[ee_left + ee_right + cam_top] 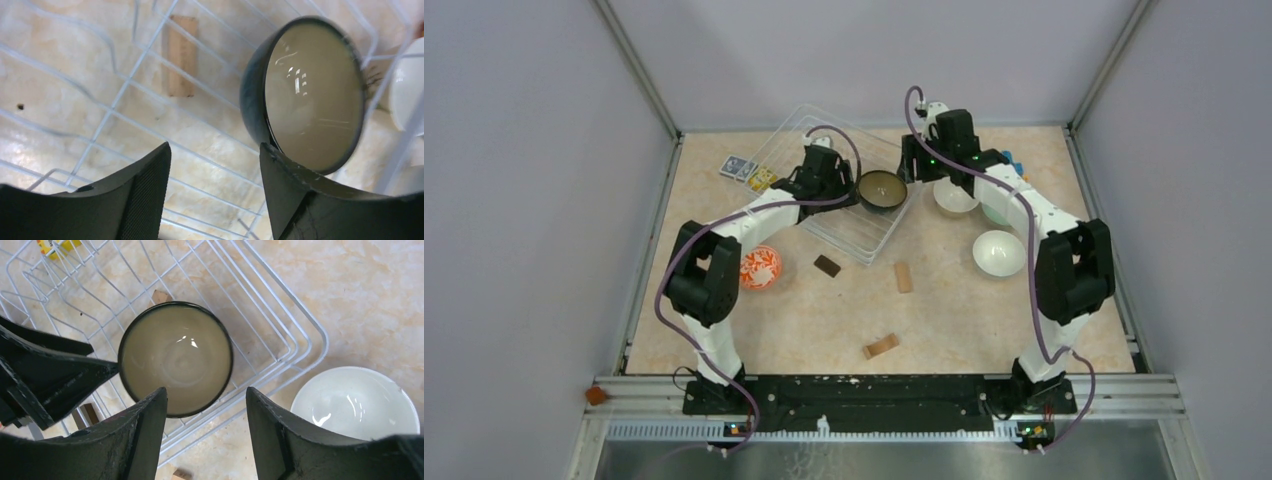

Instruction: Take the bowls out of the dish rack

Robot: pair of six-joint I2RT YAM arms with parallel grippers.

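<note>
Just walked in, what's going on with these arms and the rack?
One dark bowl sits in the wire dish rack. The left gripper is open beside it, the right gripper open above it; neither holds it. Two white bowls and a patterned bowl stand on the table.

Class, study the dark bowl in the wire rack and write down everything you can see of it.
The dark bowl is small and round and looks like glazed ceramic. It is dark outside and along the rim, glossy tan inside, and empty, with glints of light. It sits mouth up on the wires of the white rack, near a corner. The left gripper stands open beside it, one finger at its rim.
</note>
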